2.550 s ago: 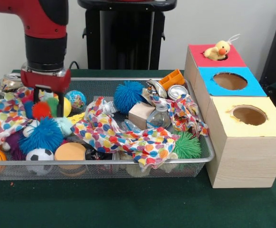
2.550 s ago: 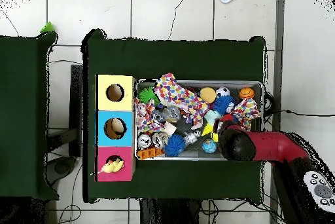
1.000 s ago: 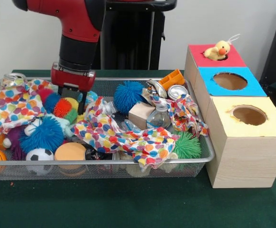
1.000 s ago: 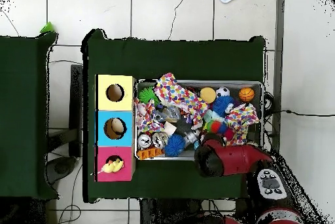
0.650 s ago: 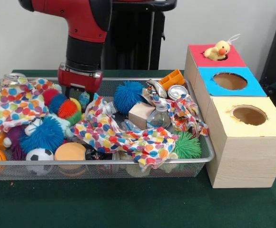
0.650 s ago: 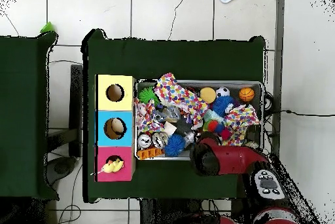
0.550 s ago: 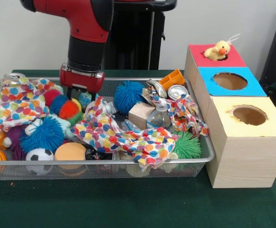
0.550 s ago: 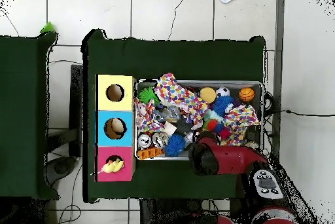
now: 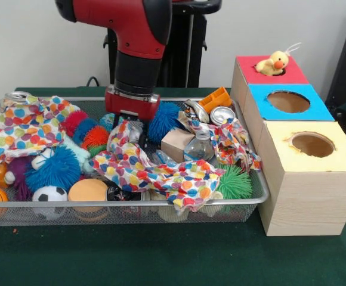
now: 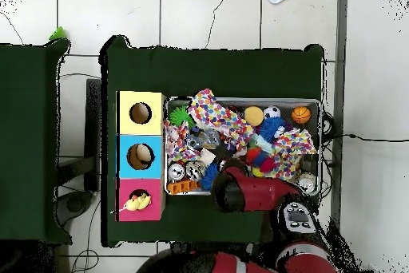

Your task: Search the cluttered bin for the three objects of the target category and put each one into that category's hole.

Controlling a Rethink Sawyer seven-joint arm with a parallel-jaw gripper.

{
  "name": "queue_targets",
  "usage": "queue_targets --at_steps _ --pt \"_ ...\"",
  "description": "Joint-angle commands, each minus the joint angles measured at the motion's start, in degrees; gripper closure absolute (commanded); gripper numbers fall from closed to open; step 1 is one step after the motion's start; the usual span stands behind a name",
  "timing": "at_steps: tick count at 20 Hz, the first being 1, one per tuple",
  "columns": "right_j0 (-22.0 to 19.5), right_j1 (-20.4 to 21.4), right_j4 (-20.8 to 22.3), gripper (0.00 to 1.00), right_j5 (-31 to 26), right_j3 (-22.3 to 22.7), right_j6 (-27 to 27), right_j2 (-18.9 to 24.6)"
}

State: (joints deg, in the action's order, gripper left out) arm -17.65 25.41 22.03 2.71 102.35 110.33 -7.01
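My pincer (image 9: 131, 126) is hanging low in the mesh bin (image 9: 253, 179), just at nine o'clock of the blue spiky ball (image 9: 164, 121). It is standing wide open, but I cannot tell whether it is holding anything. The yellow duck (image 9: 272, 62) is sitting in the red box's hole (image 9: 275, 71).
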Motion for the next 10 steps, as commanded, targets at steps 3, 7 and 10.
queue_targets --at_steps 3,7,10 --pt "4.74 -2.26 -7.74 0.0 1.69 1.5 13.1 -0.61" --pt "5.69 -1.13 -9.84 0.0 0.37 1.77 12.57 -0.18" --pt "5.92 0.09 -10.59 0.0 -0.04 2.69 12.03 0.39"
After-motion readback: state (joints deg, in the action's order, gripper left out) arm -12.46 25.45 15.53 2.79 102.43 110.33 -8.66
